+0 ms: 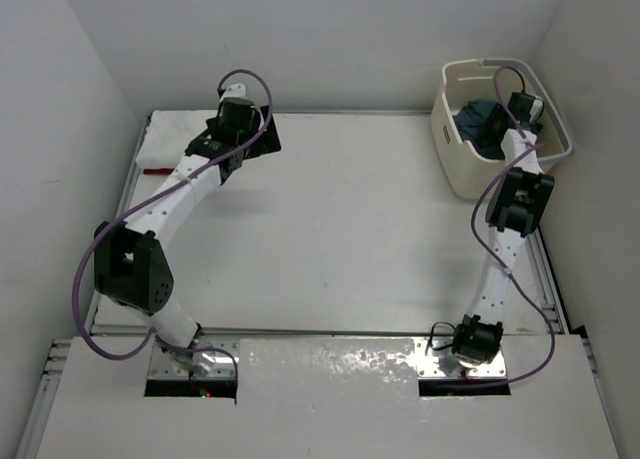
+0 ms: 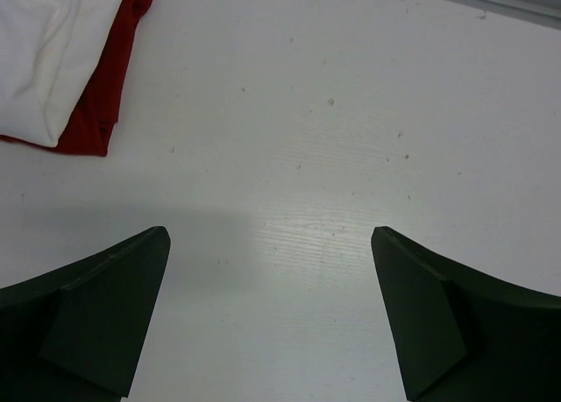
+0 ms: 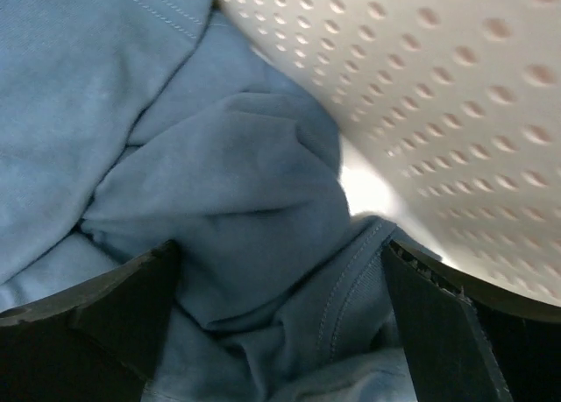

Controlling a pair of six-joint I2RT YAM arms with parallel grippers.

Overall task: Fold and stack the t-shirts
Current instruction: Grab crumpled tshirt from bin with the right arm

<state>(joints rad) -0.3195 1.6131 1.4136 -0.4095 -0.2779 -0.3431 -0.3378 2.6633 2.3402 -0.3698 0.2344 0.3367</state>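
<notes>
Bright even light, soft shadows, glare on glossy near ledge, right wrist view slightly blurred

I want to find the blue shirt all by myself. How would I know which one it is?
Look to the far right corner of the table, where a cream basket sits. The blue shirt lies crumpled inside it, under the open right gripper. The white shirt and red shirt lie stacked at the far left, outside any basket.
</notes>
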